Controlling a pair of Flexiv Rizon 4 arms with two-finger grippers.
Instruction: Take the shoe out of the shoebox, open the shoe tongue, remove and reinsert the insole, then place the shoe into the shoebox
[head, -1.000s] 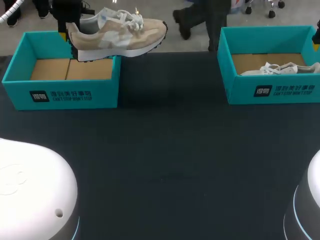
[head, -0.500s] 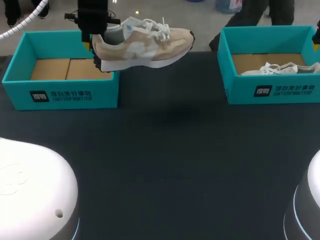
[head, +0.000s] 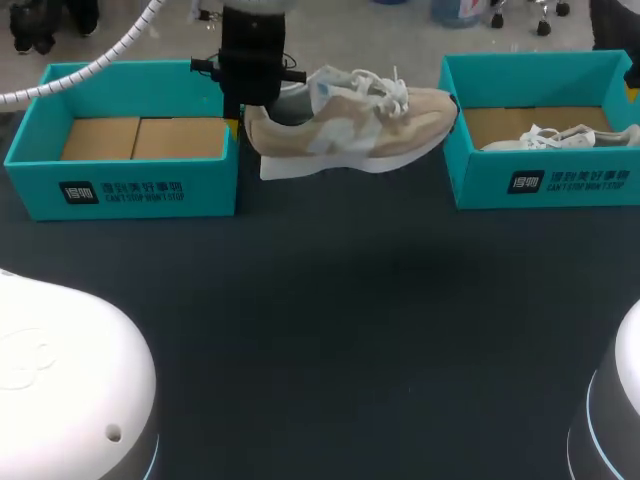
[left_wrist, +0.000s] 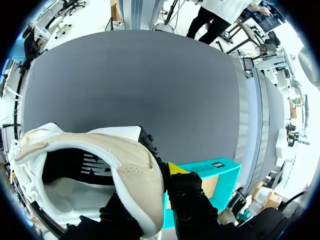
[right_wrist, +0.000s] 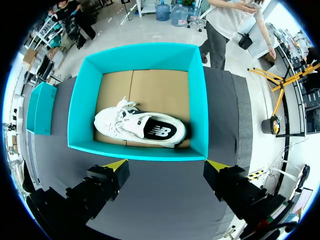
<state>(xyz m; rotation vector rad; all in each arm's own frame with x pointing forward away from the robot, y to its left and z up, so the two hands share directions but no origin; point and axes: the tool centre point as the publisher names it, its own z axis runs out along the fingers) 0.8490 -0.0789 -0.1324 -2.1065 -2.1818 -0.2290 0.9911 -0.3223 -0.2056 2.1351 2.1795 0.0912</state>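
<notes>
Over dark table (head: 330, 330) — beige-and-white laced shoe (head: 350, 125), heel pinched in left jaws.

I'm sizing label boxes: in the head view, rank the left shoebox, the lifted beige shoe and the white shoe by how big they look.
1. left shoebox
2. beige shoe, lifted nearer the camera
3. white shoe, partly hidden by its box wall, so the shoes' order is unsure

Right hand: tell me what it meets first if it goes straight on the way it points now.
Probably the near wall of the teal shoebox, or the white sneaker inside it; the open right hand points down at that edge. Depth is unclear: it might land on the table just short.
</notes>
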